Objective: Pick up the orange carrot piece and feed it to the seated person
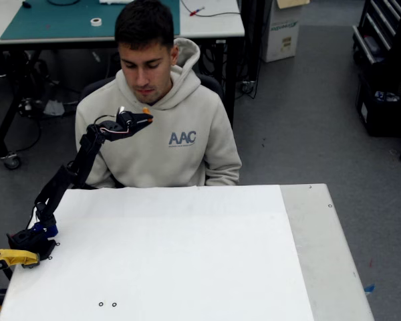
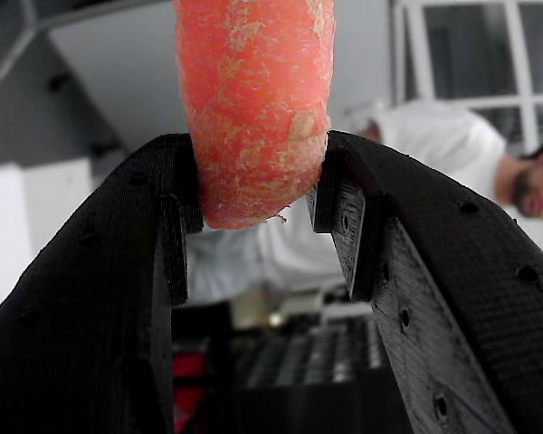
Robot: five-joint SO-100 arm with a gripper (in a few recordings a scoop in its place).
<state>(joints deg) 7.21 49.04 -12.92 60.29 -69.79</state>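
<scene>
Above the counter's (image 1: 187, 267) far left edge, the pincer (image 1: 144, 118) is raised at chest height, clamped on the orange carrot piece (image 2: 253, 108), whose stub pokes above the tips. Just beyond, the seated person (image 1: 180, 140) faces it, head bowed.

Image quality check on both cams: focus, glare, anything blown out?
Fixed view: even, soft light, sharp throughout, no glare; the white table is bright but not clipped, and the carrot piece is tiny. Wrist view: carrot piece and the gripper clamped on it are sharp; the seated person behind is soft, and the window area at upper right isn't overexposed.
</scene>
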